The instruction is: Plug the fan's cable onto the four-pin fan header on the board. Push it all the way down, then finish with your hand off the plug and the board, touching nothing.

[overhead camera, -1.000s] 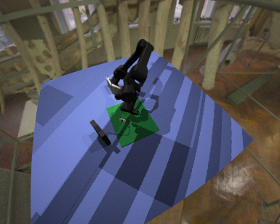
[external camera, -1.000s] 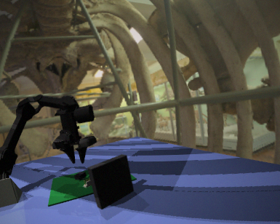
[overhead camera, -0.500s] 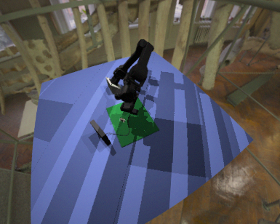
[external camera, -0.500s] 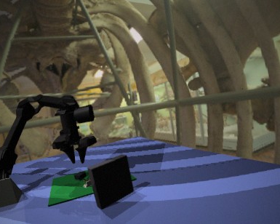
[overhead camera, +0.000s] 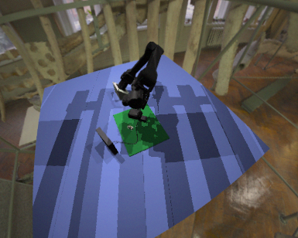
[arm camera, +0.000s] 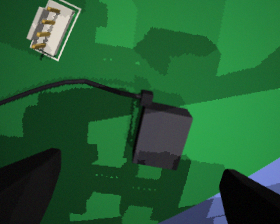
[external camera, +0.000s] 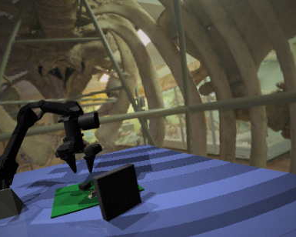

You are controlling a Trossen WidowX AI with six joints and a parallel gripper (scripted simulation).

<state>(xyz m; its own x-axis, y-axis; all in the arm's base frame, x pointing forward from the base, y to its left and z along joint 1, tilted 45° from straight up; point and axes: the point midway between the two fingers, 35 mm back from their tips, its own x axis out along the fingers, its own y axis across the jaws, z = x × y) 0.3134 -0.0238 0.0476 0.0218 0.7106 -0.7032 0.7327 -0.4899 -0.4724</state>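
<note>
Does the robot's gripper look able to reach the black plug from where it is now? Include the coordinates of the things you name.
Probably yes. The open gripper (external camera: 83, 171) (arm camera: 143, 169) hangs above the plug (external camera: 84, 185) (arm camera: 163, 136), which lies loose on the green board (external camera: 67, 200) (arm camera: 256, 65). Nothing seems to stand between them; the cable (arm camera: 81, 81) leaves from the plug's far end.

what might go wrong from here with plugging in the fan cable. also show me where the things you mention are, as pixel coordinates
The black block-shaped plug (external camera: 84, 185) (arm camera: 163, 136) lies beside the white four-pin header (arm camera: 54, 29), so lowering the open black gripper (external camera: 83, 171) (arm camera: 143, 169) off-center might knock it. Its thin black cable (arm camera: 83, 81) runs between them and could snag.
</note>
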